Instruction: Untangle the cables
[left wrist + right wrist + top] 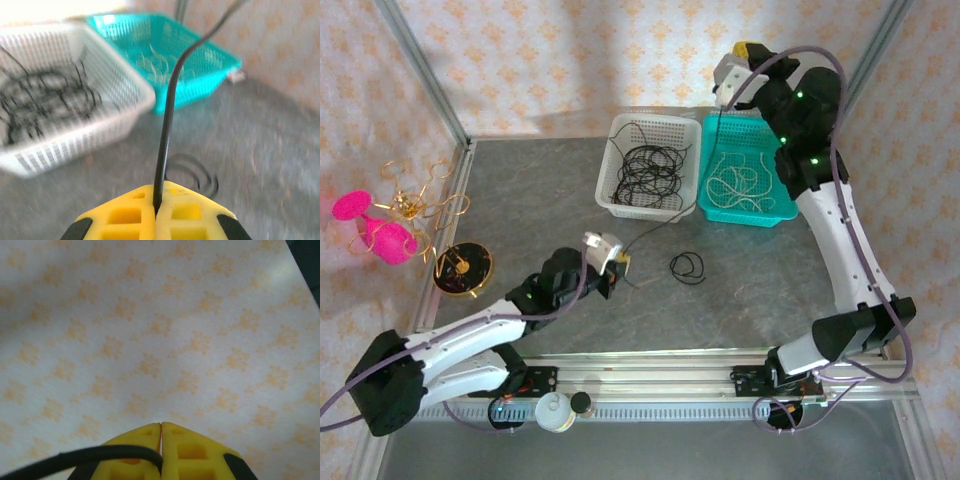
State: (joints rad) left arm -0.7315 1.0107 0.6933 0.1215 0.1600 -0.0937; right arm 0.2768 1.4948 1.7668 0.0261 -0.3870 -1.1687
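1. Near the middle of the grey bench (770,290), the left hand (623,263) sits low down.
2. Its two yellow fingers (125,215) are pressed together on a thin black cable (166,125). The cable comes out of the crack between them and goes up and away.
3. Seen from above, this cable makes a thin line from the left hand up to the right, over the teal plastic basket (780,205), towards the right hand (748,48).
4. Up high at the back, above the teal plastic basket, the right hand points at the wall with the orange flower pattern.
5. The right hand's yellow fingers are squeezed shut too, and a black cable is pinched between them. It runs off to the left in the right wrist view. It looks like the other end of the same cable.
6. Behind the left hand stands a white plastic basket (610,200) with a pile of loose black cables (650,165) inside.
7. The teal plastic basket stands right beside it, side against side. It holds curly white cables (740,180).
8. On the bare bench, just to the right of the left hand, lies a small loop of black cable (687,266). It touches no basket.
9. Far over at the left edge stand a gold wire ornament (415,200) and a round black and gold disc (463,268).
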